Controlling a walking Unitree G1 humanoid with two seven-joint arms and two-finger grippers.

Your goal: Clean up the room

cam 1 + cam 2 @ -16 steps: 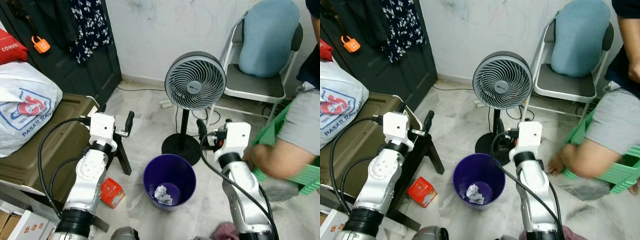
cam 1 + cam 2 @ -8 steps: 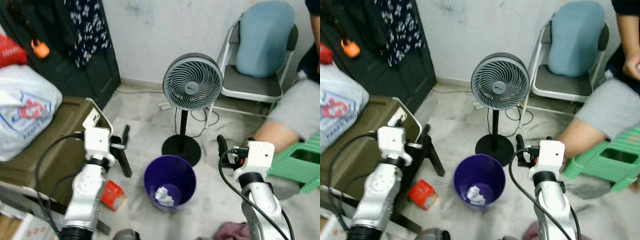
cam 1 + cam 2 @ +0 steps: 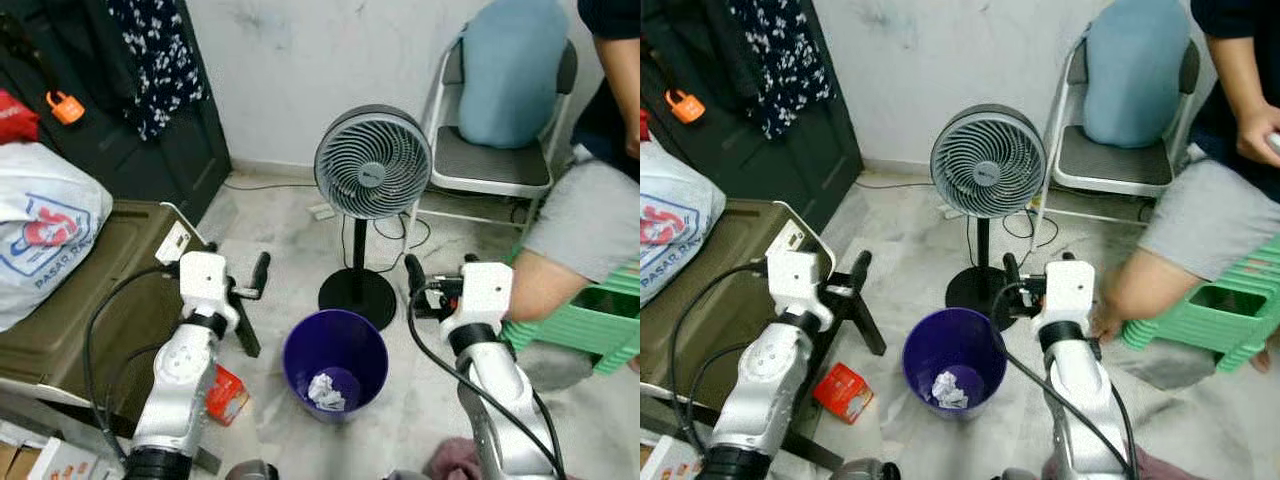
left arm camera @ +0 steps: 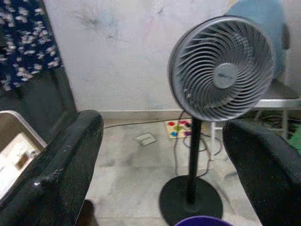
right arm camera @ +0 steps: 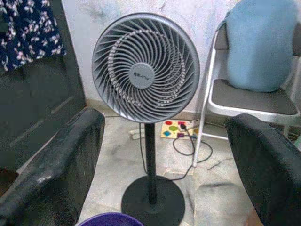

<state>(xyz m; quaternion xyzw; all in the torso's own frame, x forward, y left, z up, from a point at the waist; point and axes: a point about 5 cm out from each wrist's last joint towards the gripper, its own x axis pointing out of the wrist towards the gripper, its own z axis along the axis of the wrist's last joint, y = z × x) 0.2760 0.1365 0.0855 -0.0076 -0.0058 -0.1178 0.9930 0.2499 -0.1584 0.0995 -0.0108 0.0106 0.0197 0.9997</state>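
One crumpled white paper (image 3: pixel 323 388) inside purple bin (image 3: pixel 296 352)

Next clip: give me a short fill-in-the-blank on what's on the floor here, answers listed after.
1. The purple bin holds a crumpled piece of ____.
2. Behind the bin stands a grey ____ on a black round base.
3. The small red box lies on the floor on the robot's ____ side of the bin.
4. A blue cushion rests on a folding ____.

Answers: paper; fan; left; chair
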